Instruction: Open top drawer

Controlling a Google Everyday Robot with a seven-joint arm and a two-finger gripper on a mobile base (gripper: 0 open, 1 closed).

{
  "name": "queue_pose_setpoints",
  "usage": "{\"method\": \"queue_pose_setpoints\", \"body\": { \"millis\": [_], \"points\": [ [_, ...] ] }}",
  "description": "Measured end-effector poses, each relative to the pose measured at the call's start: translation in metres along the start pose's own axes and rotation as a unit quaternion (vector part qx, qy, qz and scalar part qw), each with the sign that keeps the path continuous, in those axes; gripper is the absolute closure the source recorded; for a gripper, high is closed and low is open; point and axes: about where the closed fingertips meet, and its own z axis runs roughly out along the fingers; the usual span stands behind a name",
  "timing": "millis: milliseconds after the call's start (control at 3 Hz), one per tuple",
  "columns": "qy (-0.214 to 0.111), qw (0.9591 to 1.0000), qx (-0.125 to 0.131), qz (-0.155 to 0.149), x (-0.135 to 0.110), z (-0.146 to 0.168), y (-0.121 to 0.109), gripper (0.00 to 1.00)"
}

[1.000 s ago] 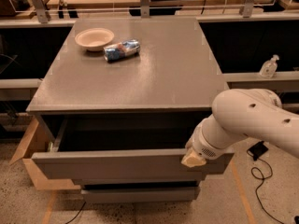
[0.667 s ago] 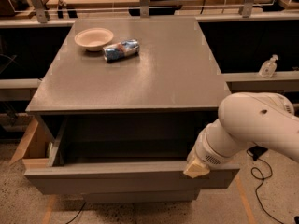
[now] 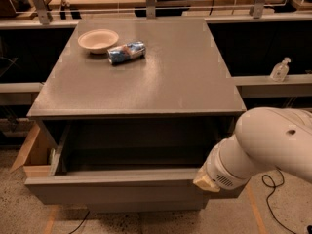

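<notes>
Camera view is looking down on a grey cabinet (image 3: 161,82) with the robot's white arm (image 3: 273,145) reaching in from the lower right. The gripper (image 3: 206,182) is sitting at the upper edge of the top drawer's front panel, near that panel's right end. Only a tan tip is showing past the arm's rounded wrist. Whether it is clenched or released I cannot tell, because the wrist is covering it.

The top drawer (image 3: 117,191) is standing open. Its wide grey front is stretching leftward from the gripper, and its deep, dark box is lying just behind and to the left of the gripper, under the cabinet's overhanging top. Just below the gripper, a narrower grey drawer front (image 3: 146,206) is peeking out beneath the top drawer and sitting further back.

Well beyond the gripper and off to its left, a pale shallow bowl (image 3: 98,39) is resting on the far-left part of the cabinet top. A blue and silver drink can is lying on its side just beside the bowl, on the side nearer the gripper. Far above the gripper and to its right, a clear pump bottle (image 3: 280,69) is standing upright on a ledge. Far to the gripper's left, a tan board (image 3: 34,150) is leaning beside the cabinet. A dark cable (image 3: 273,194) is trailing on the speckled floor to the gripper's right.
</notes>
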Motion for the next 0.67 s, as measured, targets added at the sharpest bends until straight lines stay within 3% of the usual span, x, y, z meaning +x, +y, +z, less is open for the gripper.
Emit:
{"method": "queue_pose_setpoints", "body": {
  "millis": [333,667],
  "points": [
    [0.000,1.0000,0.000,0.001,0.0001,-0.0009,0.0012,0.84],
    [0.000,1.0000,0.001,0.000,0.0000,-0.0015,0.0017,0.61]
  ]
}}
